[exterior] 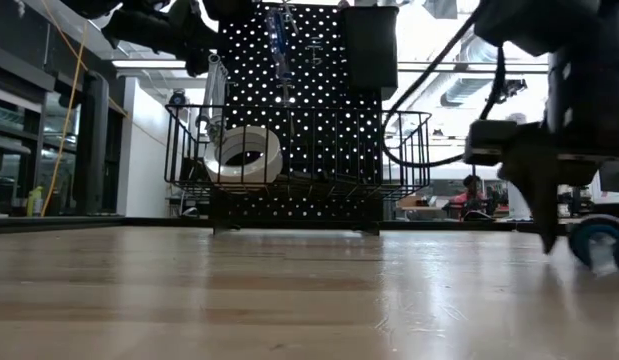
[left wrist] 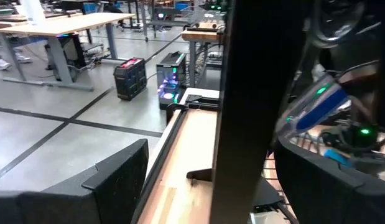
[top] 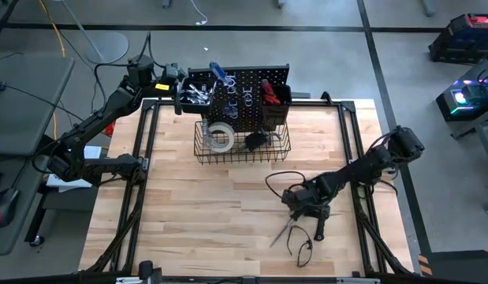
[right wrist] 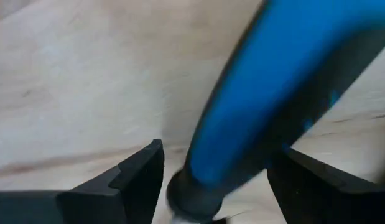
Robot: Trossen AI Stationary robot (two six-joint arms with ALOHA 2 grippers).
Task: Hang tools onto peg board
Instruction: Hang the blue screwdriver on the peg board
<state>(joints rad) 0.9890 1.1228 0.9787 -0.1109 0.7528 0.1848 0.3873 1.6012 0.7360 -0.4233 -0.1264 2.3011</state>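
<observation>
The black peg board [top: 247, 83] stands at the table's far side. Its left bin [top: 198, 95] holds silver wrenches, and its right bin [top: 273, 96] holds red-handled tools. A blue-handled screwdriver [top: 219, 75] hangs on the board. The white tape roll [top: 221, 136] lies in the wire basket [top: 263, 154]. My left gripper [top: 177, 91] is open at the board's left edge, and that edge [left wrist: 254, 112] stands between its fingers. My right gripper [top: 307, 207] is open and points down at the table's right near part. A blue tool handle [right wrist: 273, 93] lies between its fingers. My right gripper comes from above with the blue handle [right wrist: 242, 143] lying slantwise between its open fingers [right wrist: 133, 177]. I cannot tell whether either finger touches it. The handle's end [exterior: 599, 240] shows low by the tabletop.
A slim silver tool [top: 281, 232] and a dark looped piece [top: 304, 249] lie on the wood near the right gripper. A black cable [top: 279, 177] loops across the table behind it. Bare wood [top: 204, 213] stretches left of them. A person [exterior: 473, 192] sits far behind the table.
</observation>
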